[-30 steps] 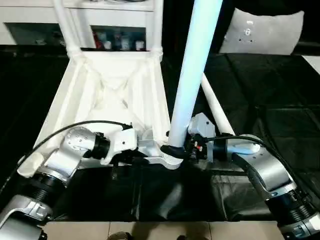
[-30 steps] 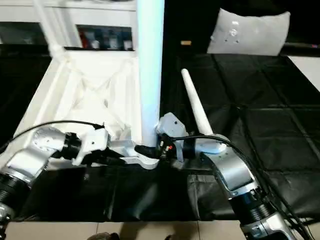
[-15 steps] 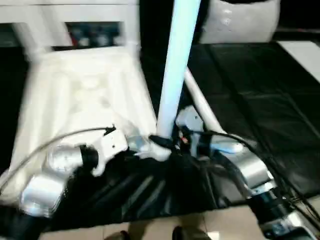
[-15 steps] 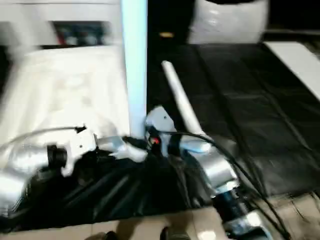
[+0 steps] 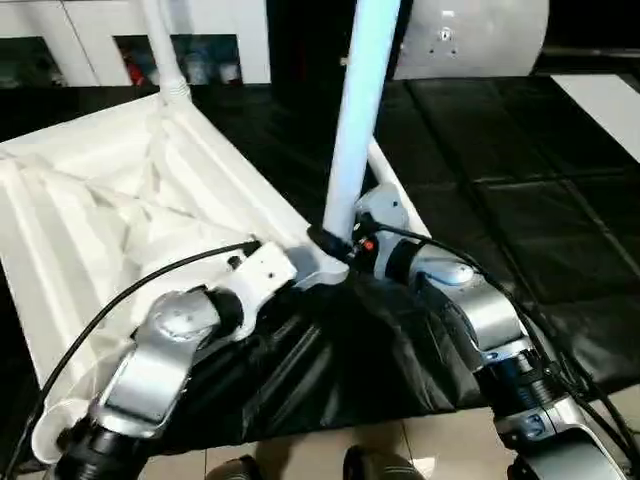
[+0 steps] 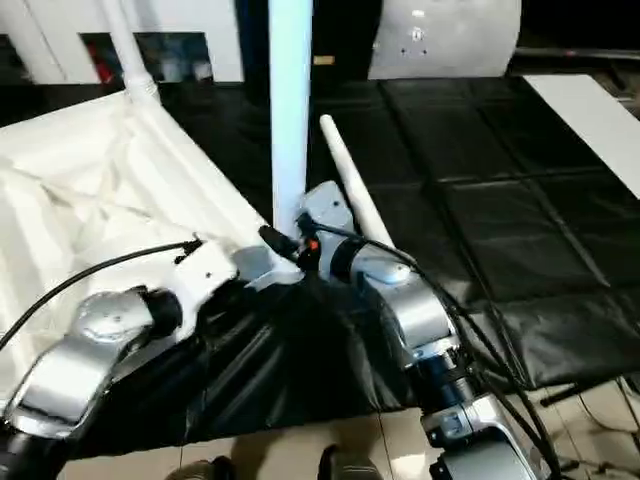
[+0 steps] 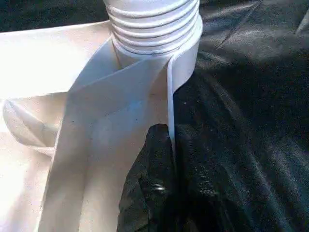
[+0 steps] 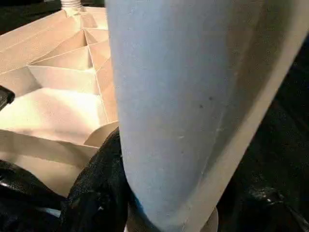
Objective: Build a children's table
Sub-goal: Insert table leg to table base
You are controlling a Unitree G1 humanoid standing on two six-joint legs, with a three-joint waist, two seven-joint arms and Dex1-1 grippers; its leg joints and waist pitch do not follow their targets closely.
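Note:
The children's table top (image 5: pixel 100 200) lies upside down on the left, ribbed underside up. One white leg (image 5: pixel 160 40) stands in its far corner. A second leg (image 5: pixel 360 100) stands upright in the near right corner socket (image 7: pixel 154 29). My right gripper (image 5: pixel 335 245) is shut on this leg just above the socket, with black fingers (image 8: pixel 96 188) on both of its sides. My left gripper (image 7: pixel 166 145) is shut on the top's thin rim wall right beside that socket. Another loose leg (image 6: pixel 345 170) lies on the black cover behind my right gripper.
The black-covered work surface (image 5: pixel 520 180) stretches to the right and back. A white cushion-like object (image 5: pixel 470 35) and white shelving (image 5: pixel 230 30) stand at the back, a white panel (image 5: pixel 600 100) at far right. The surface's front edge meets the floor (image 5: pixel 300 455) just below my arms.
The whole view has shifted and tilted. Against the black cover, the table top's far end has swung to the left around the held corner. Both grips stay as they were.

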